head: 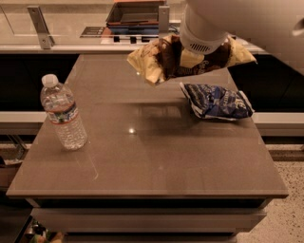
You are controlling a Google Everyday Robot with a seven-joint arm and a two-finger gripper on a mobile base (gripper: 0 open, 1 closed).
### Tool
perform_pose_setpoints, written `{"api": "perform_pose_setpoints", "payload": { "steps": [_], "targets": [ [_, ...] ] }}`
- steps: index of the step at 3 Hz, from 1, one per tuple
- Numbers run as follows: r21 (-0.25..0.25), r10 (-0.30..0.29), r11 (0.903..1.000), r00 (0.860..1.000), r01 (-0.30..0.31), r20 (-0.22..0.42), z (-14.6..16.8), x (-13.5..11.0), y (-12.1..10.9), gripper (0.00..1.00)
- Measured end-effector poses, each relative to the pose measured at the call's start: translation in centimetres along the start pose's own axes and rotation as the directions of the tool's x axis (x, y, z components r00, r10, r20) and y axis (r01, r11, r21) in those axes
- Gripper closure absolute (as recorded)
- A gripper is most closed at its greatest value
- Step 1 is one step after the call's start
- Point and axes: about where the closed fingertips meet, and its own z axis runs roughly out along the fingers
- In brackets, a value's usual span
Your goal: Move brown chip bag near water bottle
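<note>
The brown chip bag (151,62), dark brown in the middle with pale yellow ends, hangs in the air above the far middle of the table. My gripper (188,58) comes down from the white arm (204,28) at the top right and is shut on the bag's middle. The bag's shadow lies on the table below it. The water bottle (62,114), clear with a white cap and a thin label band, stands upright near the table's left edge, well to the left of the bag.
A blue and white snack bag (216,101) lies on the right side of the brown table (152,161), just under the held bag's right end. A counter with a dark tray (135,13) runs behind the table. Floor shows at the lower right.
</note>
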Motion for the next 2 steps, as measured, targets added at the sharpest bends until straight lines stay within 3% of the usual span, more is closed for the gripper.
{"api": "perform_pose_setpoints", "payload": {
  "steps": [2],
  "targets": [
    [-0.079, 0.041, 0.996, 0.999, -0.042, -0.023, -1.8, -0.9, 4.4, 1.0]
  ]
}}
